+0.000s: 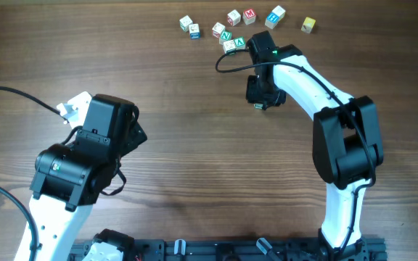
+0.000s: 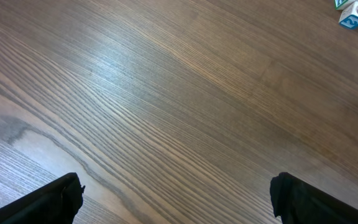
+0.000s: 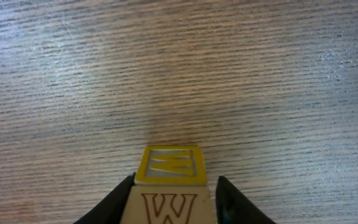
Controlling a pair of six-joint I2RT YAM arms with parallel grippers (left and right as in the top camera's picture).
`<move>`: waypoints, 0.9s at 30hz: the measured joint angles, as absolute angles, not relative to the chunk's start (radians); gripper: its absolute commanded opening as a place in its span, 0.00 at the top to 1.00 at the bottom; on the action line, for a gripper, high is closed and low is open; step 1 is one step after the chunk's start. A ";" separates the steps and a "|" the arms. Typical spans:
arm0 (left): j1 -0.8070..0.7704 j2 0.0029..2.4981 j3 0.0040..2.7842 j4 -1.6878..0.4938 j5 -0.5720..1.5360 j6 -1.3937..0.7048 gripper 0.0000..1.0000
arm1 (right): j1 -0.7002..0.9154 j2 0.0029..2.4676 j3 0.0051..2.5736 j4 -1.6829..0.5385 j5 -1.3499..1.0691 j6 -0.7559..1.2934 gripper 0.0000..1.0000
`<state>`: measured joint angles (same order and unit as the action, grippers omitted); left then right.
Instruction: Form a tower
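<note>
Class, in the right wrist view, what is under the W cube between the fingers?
Only bare wooden table shows beyond the W cube, gripped by the right gripper. The cube itself hides whatever lies directly beneath, so whether another block is there cannot be seen.

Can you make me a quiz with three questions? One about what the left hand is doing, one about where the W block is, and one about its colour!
1. How is the left hand?
A. Open, with nothing in it
B. Shut on a block
C. Shut on a cable

2. Where is the W block?
A. In the left hand
B. Between the fingers of the right hand
C. Under the left arm

3. What colour is the top of the W block?
A. Blue
B. Green
C. Yellow

Answers:
1 A, its fingers stand wide apart over the bare table.
2 B, the right wrist view shows a finger at each side of it.
3 C, the top face has a yellow frame and letter.
</note>
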<state>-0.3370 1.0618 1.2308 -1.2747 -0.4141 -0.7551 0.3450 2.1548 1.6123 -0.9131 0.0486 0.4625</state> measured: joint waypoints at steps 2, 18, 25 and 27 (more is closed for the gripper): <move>-0.337 1.062 1.231 -1.275 -0.414 -0.755 0.00 | 0.345 2.155 1.612 -0.911 0.049 0.460 0.64; -0.337 1.062 1.231 -1.275 -0.414 -0.755 0.00 | 0.345 2.155 1.612 -0.893 0.046 0.446 0.00; -0.337 1.062 1.231 -1.275 -0.414 -0.755 0.00 | 0.345 2.123 1.621 -0.938 0.046 0.447 0.00; -0.337 1.062 1.231 -1.275 -0.414 -0.755 0.00 | 0.345 2.040 1.623 -0.950 0.046 0.447 0.00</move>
<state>-0.3370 1.0618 1.2308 -1.2751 -0.4137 -0.7551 0.3450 2.0396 1.6226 -0.9504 0.0460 0.4473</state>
